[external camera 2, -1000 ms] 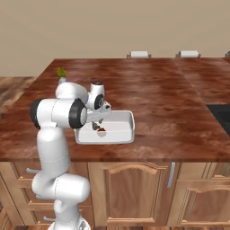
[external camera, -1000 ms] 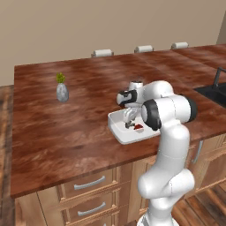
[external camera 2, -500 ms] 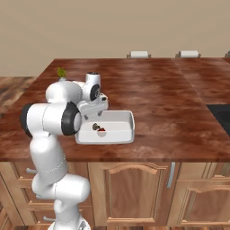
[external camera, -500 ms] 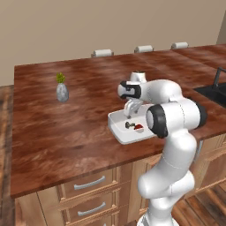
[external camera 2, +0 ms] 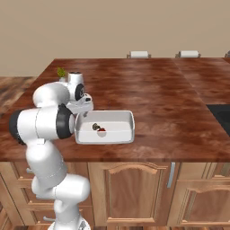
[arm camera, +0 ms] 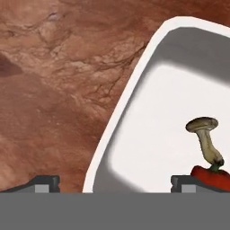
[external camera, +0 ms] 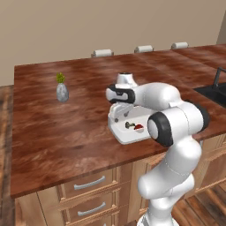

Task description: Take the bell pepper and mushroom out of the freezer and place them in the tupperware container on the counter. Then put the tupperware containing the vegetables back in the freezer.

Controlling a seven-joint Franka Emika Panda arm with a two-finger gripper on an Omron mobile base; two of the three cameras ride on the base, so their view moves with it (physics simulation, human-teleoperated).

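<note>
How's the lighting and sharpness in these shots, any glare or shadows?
Hand view: soft, a dark shadow along the container's inner wall, bright floor around the mushroom. Left base view: glossy sheen on the counter. Right base view: even light, the pepper small and blurry.

Under the gripper (arm camera: 115,184), the counter (arm camera: 54,90) looks like polished reddish veined stone, beside the tupperware container (arm camera: 134,81) of smooth white plastic.
</note>
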